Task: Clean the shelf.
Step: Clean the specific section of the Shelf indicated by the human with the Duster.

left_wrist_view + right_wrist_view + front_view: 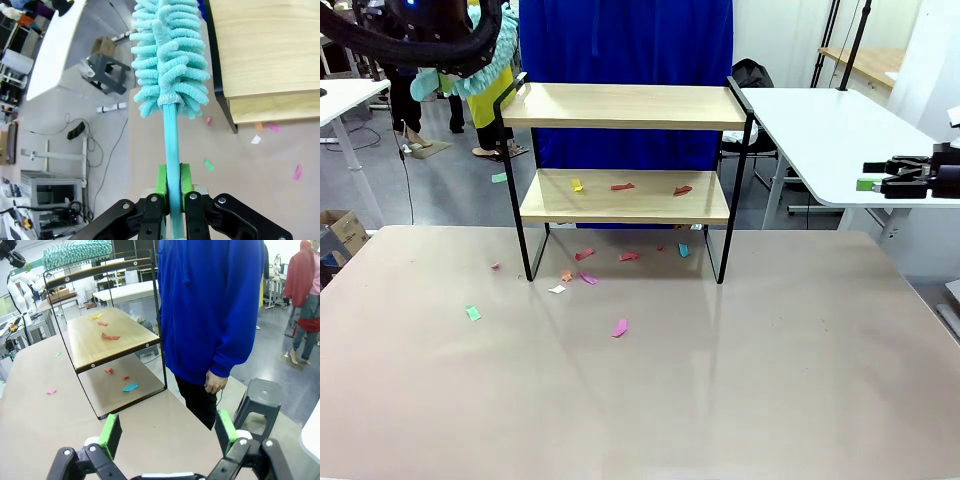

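We judge the job barely begun, or at best half done. The shelf (pixel 625 150) stands on the far middle of the table (pixel 740 400), just in front of a person in a blue top (pixel 210 305). Its top board looks bare in the front and left wrist views. On the lower board lie 3 paper scraps: a yellow one (pixel 577 185) and 2 red ones (pixel 622 186) (pixel 682 189). More scraps are strewn on the table under the shelf and in front of it, among them a pink one (pixel 620 327) and a green one (pixel 473 313). Whether those count as part of the job we cannot say. The left gripper (pixel 172 182) is pinched tight on the thin handle of a teal duster (pixel 170 55). The duster's fluffy head is raised beside the shelf's left end at about the height of the top board. It is close to the black side rail, though we cannot tell if it touches. The right gripper (pixel 168 429) is spread wide and holds nothing. It hangs off to the right, well apart from the shelf and turned toward its right end. What is left, as we read it, is to sweep the lower board clear of its 3 scraps. For that the duster must come down and go in between the 2 boards.
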Available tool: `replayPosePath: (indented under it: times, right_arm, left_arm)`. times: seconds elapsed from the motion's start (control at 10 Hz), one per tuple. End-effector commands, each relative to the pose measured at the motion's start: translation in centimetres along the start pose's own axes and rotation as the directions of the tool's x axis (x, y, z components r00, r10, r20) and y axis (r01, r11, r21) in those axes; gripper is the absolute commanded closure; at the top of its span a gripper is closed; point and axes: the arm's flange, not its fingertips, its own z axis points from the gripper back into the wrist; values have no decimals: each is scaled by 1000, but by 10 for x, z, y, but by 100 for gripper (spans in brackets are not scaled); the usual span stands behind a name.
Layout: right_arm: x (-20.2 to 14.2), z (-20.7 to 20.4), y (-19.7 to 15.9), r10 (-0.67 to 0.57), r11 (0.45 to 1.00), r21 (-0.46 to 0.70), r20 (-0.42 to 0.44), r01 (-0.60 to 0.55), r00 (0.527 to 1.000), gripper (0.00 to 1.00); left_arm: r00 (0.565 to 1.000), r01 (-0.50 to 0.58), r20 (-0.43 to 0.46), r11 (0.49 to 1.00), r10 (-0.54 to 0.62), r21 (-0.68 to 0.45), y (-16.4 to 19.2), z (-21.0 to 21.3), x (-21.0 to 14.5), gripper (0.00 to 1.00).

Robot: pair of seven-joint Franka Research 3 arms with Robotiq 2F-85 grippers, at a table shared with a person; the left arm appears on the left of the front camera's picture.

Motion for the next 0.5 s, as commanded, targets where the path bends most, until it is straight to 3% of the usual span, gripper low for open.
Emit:
replayPosePath:
  times: [0.0,0.1,0.2,0.4]
  right_arm:
    - [3,-1,1,5,1000,0,3,-5,1000,0]
    - [3,-1,1,5,1000,0,3,-5,1000,0]
    - [3,-1,1,5,1000,0,3,-5,1000,0]
    - [3,-1,1,5,1000,0,3,-5,1000,0]
  left_arm:
    - [997,35,79,988,-24,-148,27,13,-6,87]
    - [993,61,109,979,-40,-194,54,19,-14,87]
    - [969,178,209,956,-130,-232,75,24,-23,87]
    - [915,372,309,837,-258,-402,109,33,-40,87]
